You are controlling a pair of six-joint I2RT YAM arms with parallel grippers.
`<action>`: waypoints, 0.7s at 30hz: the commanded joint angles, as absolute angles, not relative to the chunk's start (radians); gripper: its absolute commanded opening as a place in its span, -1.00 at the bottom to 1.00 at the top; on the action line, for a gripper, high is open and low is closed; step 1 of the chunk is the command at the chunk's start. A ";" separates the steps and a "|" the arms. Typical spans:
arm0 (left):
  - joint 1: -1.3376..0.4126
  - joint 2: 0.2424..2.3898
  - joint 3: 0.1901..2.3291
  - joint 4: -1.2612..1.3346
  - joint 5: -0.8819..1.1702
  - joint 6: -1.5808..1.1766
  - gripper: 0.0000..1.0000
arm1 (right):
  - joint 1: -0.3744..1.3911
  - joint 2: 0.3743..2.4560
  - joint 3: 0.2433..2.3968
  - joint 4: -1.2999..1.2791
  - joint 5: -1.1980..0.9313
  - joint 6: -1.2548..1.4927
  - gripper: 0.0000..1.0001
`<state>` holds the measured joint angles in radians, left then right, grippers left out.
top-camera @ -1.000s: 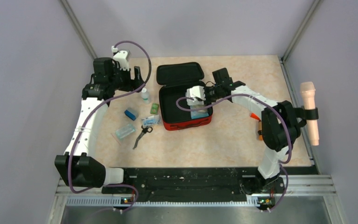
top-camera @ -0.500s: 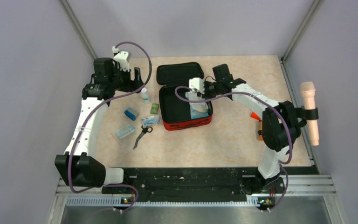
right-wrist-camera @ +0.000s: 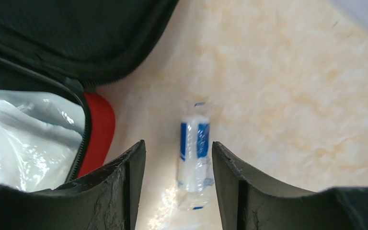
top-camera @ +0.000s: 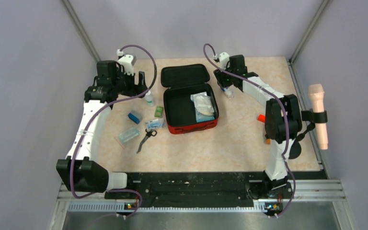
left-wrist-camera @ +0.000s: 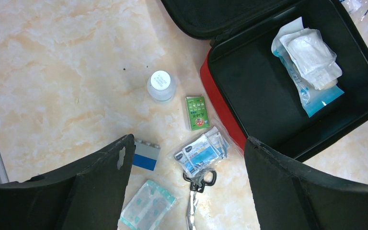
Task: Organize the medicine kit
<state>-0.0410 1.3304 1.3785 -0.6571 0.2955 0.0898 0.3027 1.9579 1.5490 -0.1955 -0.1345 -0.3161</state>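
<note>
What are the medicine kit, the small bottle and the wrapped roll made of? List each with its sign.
Medicine kit: seemingly a fabric-covered soft shell, matte red; black lining with a woven look.
Small bottle: likely plastic, with a translucent body and white cap.
Wrapped roll: clear glossy film that glints and creases; contents possibly gauze, unsure.

Bright, even light falls from above on the table (top-camera: 239, 143), leaving only faint, soft shadows beside the medicine kit (top-camera: 191, 128). Clear wrappers (left-wrist-camera: 311, 50) inside it catch white glare. In the right wrist view the small wrapped roll (right-wrist-camera: 194, 153) looks smeared and soft, while the left wrist view is crisp throughout.
</note>
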 commanded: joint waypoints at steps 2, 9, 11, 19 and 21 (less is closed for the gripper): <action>-0.035 1.301 1.396 -0.637 0.300 0.101 0.77 | 0.283 2.042 1.593 -0.314 -0.096 -0.245 0.05; -0.036 1.304 1.403 -0.644 0.296 0.105 0.77 | 0.282 2.121 1.621 -0.312 -0.073 -0.277 0.00; -0.036 1.304 1.406 -0.643 0.295 0.106 0.77 | 0.282 2.133 1.620 -0.307 -0.067 -0.278 -0.01; -0.035 1.294 1.392 -0.638 0.297 0.103 0.77 | 0.275 2.156 1.612 -0.284 0.034 -0.309 -0.43; -0.036 1.292 1.395 -0.640 0.298 0.100 0.77 | 0.270 2.135 1.630 -0.304 0.013 -0.276 -0.58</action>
